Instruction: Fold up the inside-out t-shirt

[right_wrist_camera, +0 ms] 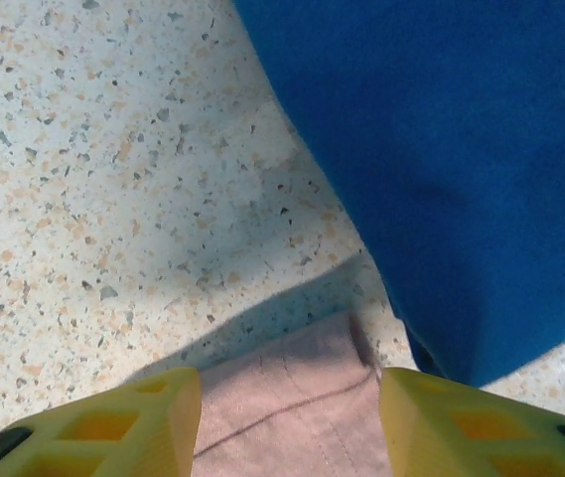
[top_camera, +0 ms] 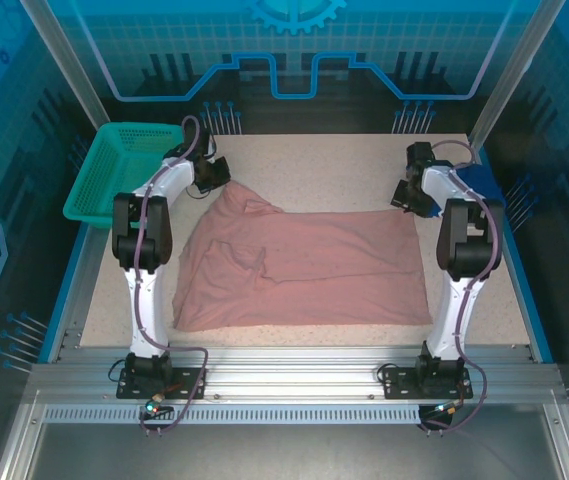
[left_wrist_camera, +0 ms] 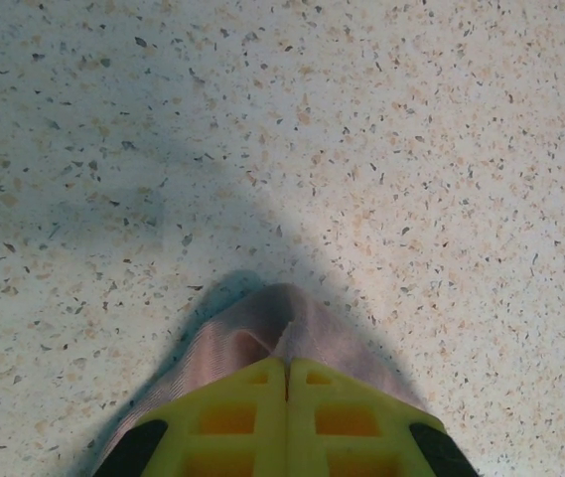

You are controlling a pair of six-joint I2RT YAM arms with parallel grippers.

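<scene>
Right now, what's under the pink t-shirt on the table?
The speckled tabletop shows around the pink t-shirt, which lies spread on it. Anything beneath the cloth is covered and cannot be seen.

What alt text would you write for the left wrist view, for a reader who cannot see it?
The left tool, its yellow fingers pressed together, pinches a bunched edge of the pink t-shirt. Beyond it lies the speckled table, partly in shadow.

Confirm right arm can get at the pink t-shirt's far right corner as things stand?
Probably yes. The right gripper is open astride that corner of the t-shirt, nothing covering it; the blue cloth lies just beside, not over it.
</scene>
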